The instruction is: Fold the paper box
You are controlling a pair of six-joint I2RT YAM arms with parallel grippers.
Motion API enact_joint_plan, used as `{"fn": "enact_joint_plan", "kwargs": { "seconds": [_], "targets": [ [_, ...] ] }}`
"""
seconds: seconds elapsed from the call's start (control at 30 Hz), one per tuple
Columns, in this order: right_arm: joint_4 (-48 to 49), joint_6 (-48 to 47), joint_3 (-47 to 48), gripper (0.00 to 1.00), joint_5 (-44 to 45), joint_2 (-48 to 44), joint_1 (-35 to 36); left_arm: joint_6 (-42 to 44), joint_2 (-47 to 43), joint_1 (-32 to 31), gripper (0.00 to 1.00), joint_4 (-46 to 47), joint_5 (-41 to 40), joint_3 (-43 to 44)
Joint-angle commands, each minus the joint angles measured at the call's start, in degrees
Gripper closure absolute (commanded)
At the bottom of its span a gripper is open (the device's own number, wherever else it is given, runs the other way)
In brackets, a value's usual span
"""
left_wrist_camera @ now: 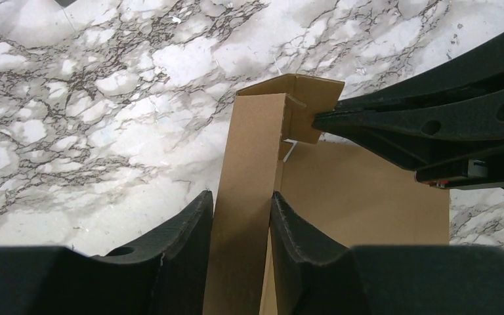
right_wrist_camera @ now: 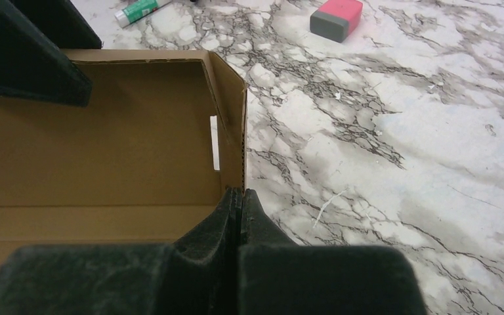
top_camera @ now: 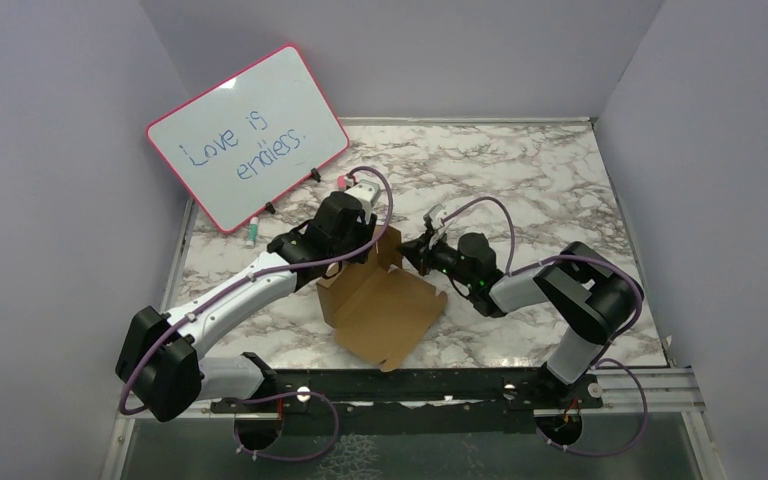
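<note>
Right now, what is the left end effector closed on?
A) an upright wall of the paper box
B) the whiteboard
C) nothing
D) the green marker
A: the left wrist view shows the left end effector clamping an upright wall of the paper box from both sides.

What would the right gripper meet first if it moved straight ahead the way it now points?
The paper box: the right gripper, jaws shut, sits right at the edge of its upright side wall, seemingly touching it.
</note>
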Motion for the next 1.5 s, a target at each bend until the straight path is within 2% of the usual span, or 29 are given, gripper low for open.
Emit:
{"fn": "enact_joint_plan", "kwargs": {
  "seconds": [0.0, 0.2, 0.4, 0.7, 0.87, 1.07, 1.33, 1.47],
  "targets": [
    [3.7, 0.6, -0.2, 0.99, -0.6, -1.3, 0.5, 1.8, -1.2, -1.0, 0.63, 3.0, -3.3, -0.9],
    [3.2, -0.4, 5.0, 0.99, -0.5, 0.1, 0.5, 3.6, 0.1, -4.6, 0.62, 5.4, -8.6, -0.6],
    [2.8, -2.6, 7.3, 0.99, -0.3, 1.8, 0.5, 6.8, 0.2, -6.8, 0.62, 12.9, -13.1, -4.0],
    [6.6, 1.5, 2.2, 0.99, -1.3, 4.6, 0.5, 4.7, 3.0, -6.8, 0.62, 17.4, -13.7, -7.3],
    [5.5, 3.9, 0.8, 0.99, -0.6, 3.9, 0.5, 4.1, 3.3, -6.8, 0.62, 18.2, -13.0, -8.0],
    [7.8, 1.0, -0.7, 0.99, 4.1, 4.1, 0.5, 2.8, -0.7, -6.8, 0.53, 19.2, -10.4, -8.7],
    [8.4, -2.8, -0.5, 0.99, 5.6, 3.0, 0.5, -1.1, -7.6, -6.3, 0.31, 14.4, -9.2, -6.7],
    [8.8, -3.5, -0.4, 0.99, 4.5, 3.4, 0.5, -3.7, -10.7, -3.7, 0.28, 15.0, -8.3, -7.7]
  ]
}}
